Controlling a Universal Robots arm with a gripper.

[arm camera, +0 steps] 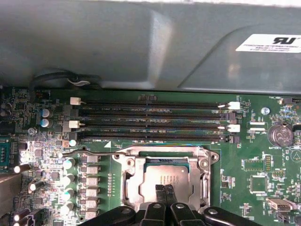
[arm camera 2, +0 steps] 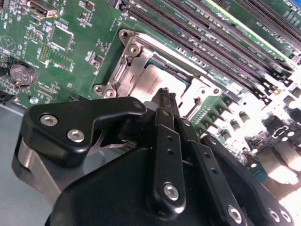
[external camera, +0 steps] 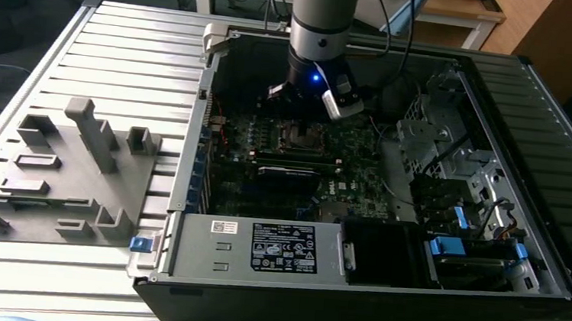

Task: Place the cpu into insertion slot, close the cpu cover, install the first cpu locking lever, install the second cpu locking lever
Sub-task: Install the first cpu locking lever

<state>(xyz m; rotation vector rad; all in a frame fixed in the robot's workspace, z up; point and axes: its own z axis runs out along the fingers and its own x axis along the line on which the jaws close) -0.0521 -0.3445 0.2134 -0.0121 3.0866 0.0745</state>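
At the matt black gripper (arm camera: 164, 189), the cpu (arm camera: 165, 175) is showing a dull silver-grey metal top (the cpu cover (arm camera: 129, 172) around it is gleaming brighter).

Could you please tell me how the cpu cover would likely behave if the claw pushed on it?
The cover looks like thin sheet metal, so probably stiff yet springy under a push. It lies flat around the cpu, so it should hardly shift. Its shiny surface may let the narrow claw tips slip.
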